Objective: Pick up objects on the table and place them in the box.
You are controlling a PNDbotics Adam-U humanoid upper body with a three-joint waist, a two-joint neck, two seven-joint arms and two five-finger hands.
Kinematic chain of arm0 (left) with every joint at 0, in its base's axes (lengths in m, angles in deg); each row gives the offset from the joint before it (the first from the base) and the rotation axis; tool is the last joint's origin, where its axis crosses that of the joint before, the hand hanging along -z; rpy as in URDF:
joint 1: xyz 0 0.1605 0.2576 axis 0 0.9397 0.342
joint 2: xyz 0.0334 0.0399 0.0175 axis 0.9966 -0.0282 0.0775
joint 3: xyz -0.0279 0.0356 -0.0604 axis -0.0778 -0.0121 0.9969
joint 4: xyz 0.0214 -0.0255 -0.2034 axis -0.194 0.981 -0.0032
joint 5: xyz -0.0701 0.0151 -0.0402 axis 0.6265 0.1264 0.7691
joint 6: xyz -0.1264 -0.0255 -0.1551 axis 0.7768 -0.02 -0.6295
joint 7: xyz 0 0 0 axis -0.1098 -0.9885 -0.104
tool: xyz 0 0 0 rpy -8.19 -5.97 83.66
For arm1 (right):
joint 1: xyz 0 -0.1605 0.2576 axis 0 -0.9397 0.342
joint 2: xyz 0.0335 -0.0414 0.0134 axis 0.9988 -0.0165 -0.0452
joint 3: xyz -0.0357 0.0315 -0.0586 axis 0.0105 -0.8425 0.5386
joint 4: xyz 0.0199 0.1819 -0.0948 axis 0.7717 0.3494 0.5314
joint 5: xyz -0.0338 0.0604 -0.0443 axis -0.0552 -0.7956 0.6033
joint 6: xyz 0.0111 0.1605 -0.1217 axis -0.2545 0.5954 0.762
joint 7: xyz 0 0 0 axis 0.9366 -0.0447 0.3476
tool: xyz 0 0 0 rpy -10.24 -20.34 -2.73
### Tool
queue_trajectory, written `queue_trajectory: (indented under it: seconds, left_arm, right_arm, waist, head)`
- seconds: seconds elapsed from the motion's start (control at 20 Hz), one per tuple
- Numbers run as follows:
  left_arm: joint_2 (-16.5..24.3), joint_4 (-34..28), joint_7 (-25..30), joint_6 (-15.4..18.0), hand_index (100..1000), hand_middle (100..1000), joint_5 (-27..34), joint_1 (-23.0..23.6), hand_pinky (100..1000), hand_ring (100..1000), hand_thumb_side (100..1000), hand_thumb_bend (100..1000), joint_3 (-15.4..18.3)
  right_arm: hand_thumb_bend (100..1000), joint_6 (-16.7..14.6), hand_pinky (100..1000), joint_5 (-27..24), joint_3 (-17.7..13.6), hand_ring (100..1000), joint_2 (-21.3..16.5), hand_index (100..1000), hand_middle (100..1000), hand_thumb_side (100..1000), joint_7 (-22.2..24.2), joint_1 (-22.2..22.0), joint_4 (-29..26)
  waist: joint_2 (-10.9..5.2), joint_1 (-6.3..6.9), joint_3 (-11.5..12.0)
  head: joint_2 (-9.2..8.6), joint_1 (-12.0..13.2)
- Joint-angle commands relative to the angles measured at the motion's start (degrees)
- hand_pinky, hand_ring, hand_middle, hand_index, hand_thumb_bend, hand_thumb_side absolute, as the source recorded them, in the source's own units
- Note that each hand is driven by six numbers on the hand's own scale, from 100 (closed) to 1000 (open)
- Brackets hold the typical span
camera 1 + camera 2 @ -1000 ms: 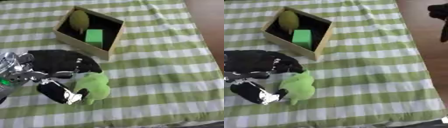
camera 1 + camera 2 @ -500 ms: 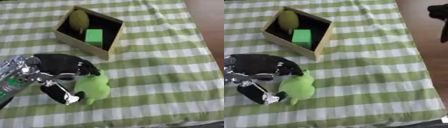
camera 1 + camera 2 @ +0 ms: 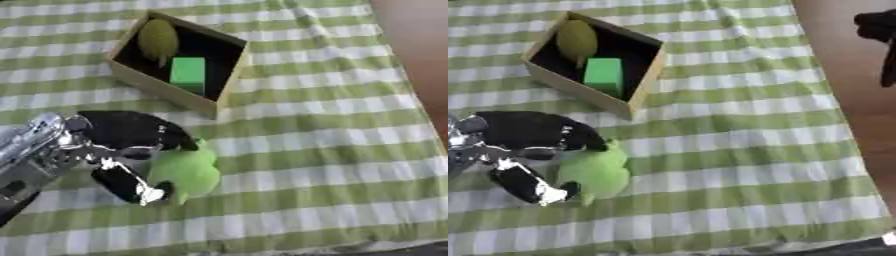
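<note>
**A:** Where's the green thing sitting?

**B:** The light green lumpy object (image 3: 185,171) is at about 7 o'clock on the table (image 3: 332,125), on the green-and-white check cloth. The left hand (image 3: 131,145) has its fingers above and thumb below it, open around it.

**A:** And the box?

**B:** The box (image 3: 153,85) is up at 11 o'clock, with an olive oval piece (image 3: 158,37) and a green block (image 3: 188,74) inside. The right hand (image 3: 881,35) is dark at the 2 o'clock edge; can't tell its fingers.

Green/white check cloth (image 3: 332,100), tan box (image 3: 166,90), lime toy (image 3: 185,170).
</note>
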Motion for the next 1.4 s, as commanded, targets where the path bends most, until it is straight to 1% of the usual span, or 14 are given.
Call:
queue_trajectory:
  seconds: [0.05,0.1,0.25,0.3,0.35,0.45,0.65,0.75,0.8,1.1,1.15,1.2,1.3,1.4]
  left_arm:
    - [0.4,1.0,-0.4,1.3,1000,909,-1.9,-0.8,943,980,520,279,-0.4]
    - [0.3,1.5,-0.4,1.5,1000,907,-2.3,-0.8,941,978,493,294,-0.6]
    - [-0.5,3.3,-0.5,2.1,1000,898,-3.4,-0.8,934,973,555,280,-1.0]
    - [-0.7,3.9,-0.5,2.2,1000,895,-3.7,-0.9,932,972,559,275,-1.1]
    - [-0.9,4.4,-0.6,2.3,1000,882,-3.9,-0.9,924,966,560,245,-1.2]
    - [-1.2,5.1,-1.0,2.3,988,860,-4.2,-0.9,909,954,516,196,-1.2]
    - [-1.2,4.6,-2.9,0.8,960,818,-3.4,-0.7,874,921,369,100,-0.5]
    - [-1.0,3.8,-3.6,-0.4,940,795,-2.6,-0.5,860,904,308,100,0.0]
    - [-0.8,3.3,-3.9,-0.9,931,786,-2.2,-0.5,854,897,274,100,0.2]
    - [1.4,-2.3,-3.4,-3.0,884,745,1.2,0.2,806,848,268,100,2.0]
    - [2.0,-3.9,-3.2,-3.3,873,736,1.9,0.3,793,835,425,100,2.5]
    - [2.8,-5.8,-3.1,-3.4,861,724,2.8,0.5,779,821,260,100,3.1]
    - [4.7,-10.1,-3.0,-3.8,852,715,4.9,1.0,758,805,253,100,4.9]
    - [6.1,-11.8,-4.1,-3.2,835,696,7.3,1.1,726,783,248,100,7.1]
  right_arm:
    - [100,-1.1,1000,0.5,-0.8,1000,-1.0,945,445,470,1.3,0.2,-0.3]
    - [100,-1.0,1000,0.5,-0.8,1000,-0.9,945,445,470,1.3,0.2,-0.3]
    - [100,-1.0,1000,0.6,-0.8,1000,-0.8,946,445,470,1.5,0.2,-0.3]
    - [100,-1.0,1000,0.6,-0.8,1000,-0.8,946,445,470,1.5,0.1,-0.2]
    - [100,-1.0,1000,0.6,-0.8,1000,-0.7,946,445,470,1.5,0.1,-0.2]
    - [100,-1.0,1000,0.6,-0.9,1000,-0.7,946,445,470,1.6,0.1,-0.2]
    - [100,-1.0,1000,0.9,-0.9,1000,-0.5,948,445,470,1.7,-0.1,-0.2]
    - [100,-0.9,1000,1.1,-1.0,1000,-0.5,948,444,470,1.8,-0.3,-0.1]
    - [100,-1.0,1000,1.2,-1.0,1000,-0.4,948,444,470,1.8,-0.3,0.0]
    - [100,-1.3,1000,1.4,-1.2,1000,-0.5,948,444,470,1.8,-0.7,0.1]
    - [100,-1.3,1000,1.5,-1.2,1000,-0.5,948,444,470,1.8,-0.8,0.1]
    - [100,-1.3,1000,1.5,-1.2,1000,-0.5,948,444,470,1.7,-0.8,0.2]
    - [100,-1.4,1000,1.6,-1.3,1000,-0.6,948,444,470,1.7,-1.0,0.2]
    - [100,-1.5,1000,1.6,-1.3,1000,-0.7,948,444,470,1.7,-1.1,0.2]
  waist:
    - [-0.83,0.20,-0.1]
    - [-0.82,0.20,-0.1]
    - [-0.78,0.16,-0.2]
    - [-0.78,0.16,-0.2]
    - [-0.78,0.14,-0.2]
    - [-0.77,0.12,-0.2]
    - [-0.76,0.13,-0.2]
    - [-0.76,0.14,-0.1]
    - [-0.77,0.14,-0.1]
    - [-0.91,0.21,0.1]
    - [-0.94,0.23,0.1]
    - [-0.97,0.25,0.1]
    - [-1.00,0.30,0.2]
    - [-1.03,0.36,0.4]
  head:
    - [0.05,0.2]
    - [0.03,0.2]
    - [-0.02,0.3]
    - [0.00,0.3]
    - [0.01,0.3]
    - [0.03,0.3]
    - [0.05,0.3]
    - [0.04,0.3]
    - [0.02,0.3]
    - [0.02,0.1]
    - [0.01,0.1]
    - [0.00,0.0]
    - [0.01,-0.2]
    - [0.03,-0.4]
